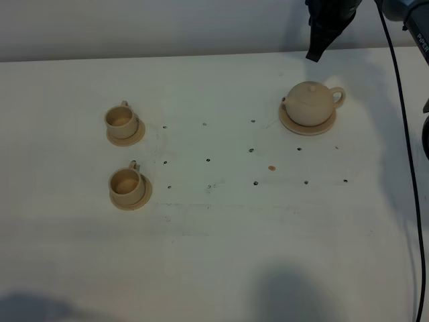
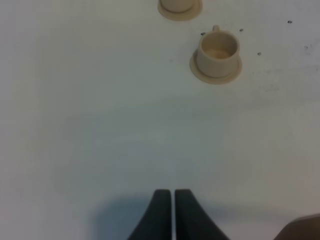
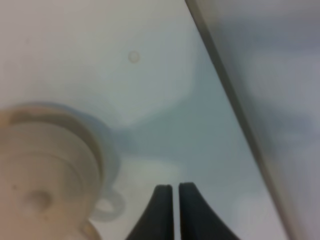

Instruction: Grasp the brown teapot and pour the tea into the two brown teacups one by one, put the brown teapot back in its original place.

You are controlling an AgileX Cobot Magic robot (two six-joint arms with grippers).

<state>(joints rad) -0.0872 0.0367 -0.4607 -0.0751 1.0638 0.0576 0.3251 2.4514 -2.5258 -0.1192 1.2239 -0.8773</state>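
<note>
Robot lab (bare white table, dangling cable)

Counted one brown teapot and one coaster near the right gripper, two brown teacups and two saucers farther off.

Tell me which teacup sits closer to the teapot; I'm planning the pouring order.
The rear teacup, roughly level with the brown teapot; the other teacup sits farther forward, toward the camera.

Teapot is seated on coaster, right rear of table; rear teacup and front teacup are set on saucers, left side.
</note>
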